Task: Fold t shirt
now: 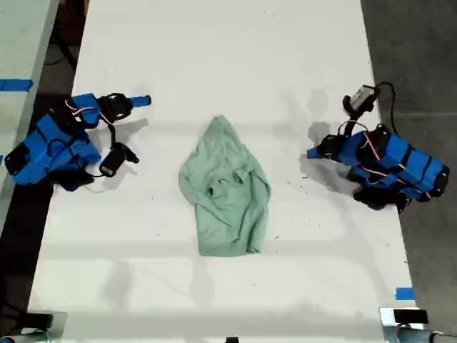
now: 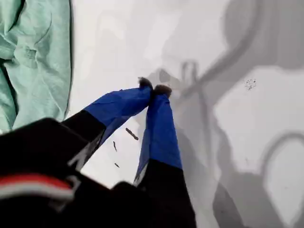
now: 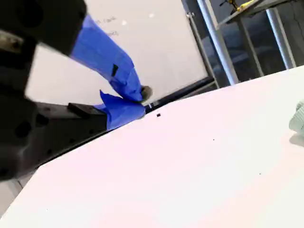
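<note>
T shirt (image 1: 227, 193) lies bunched mid-bench (image 1: 214, 57), unfolded; folding not yet begun. First end effector (image 2: 154, 88), right of it in the exterior view, is closed and empty. Second end effector (image 3: 141, 102) likewise. Next move probably: open up, pinch a hem.

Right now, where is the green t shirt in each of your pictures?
Exterior view: the t shirt lies bunched in the middle of the white table, between the two blue arms.
First wrist view: it shows at the picture's edge, apart from my first gripper.
Second wrist view: only a small pale green bit peeks in at the edge.
Shared landmark: the white table.
</note>
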`<state>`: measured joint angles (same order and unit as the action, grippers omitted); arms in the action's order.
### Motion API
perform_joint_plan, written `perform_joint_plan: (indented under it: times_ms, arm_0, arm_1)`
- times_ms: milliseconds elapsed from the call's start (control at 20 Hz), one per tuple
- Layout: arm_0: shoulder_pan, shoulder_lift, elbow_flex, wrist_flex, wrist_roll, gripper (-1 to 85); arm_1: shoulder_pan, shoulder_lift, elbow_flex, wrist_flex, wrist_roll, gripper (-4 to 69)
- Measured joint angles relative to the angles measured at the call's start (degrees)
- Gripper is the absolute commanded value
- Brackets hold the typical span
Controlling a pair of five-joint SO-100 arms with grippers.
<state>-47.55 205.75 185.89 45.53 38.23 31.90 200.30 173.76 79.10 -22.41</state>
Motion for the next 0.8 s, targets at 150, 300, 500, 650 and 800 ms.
perform_joint_plan:
  times_ms: [150,300,500,650,800]
  arm_0:
    - [-0.5,0.0,0.0,0.5,-0.8,-0.2]
    - [-0.7,0.0,0.0,0.5,-1.0,-0.2]
    - [-0.9,0.0,0.0,0.5,-1.0,-0.2]
    - [-0.8,0.0,0.0,0.4,-1.0,-0.3]
    - [-0.6,-5.8,-2.9,-3.7,-1.1,-0.3]
  arm_1:
    - [0.0,0.0,0.0,0.0,0.0,1.5]
    - [0.0,0.0,0.0,0.0,0.0,1.5]
    - [0.0,0.0,0.0,0.0,0.0,1.5]
    - [0.0,-0.1,0.0,0.0,0.2,1.1]
    - [-2.8,-10.1,-4.0,-0.2,1.6,0.6]
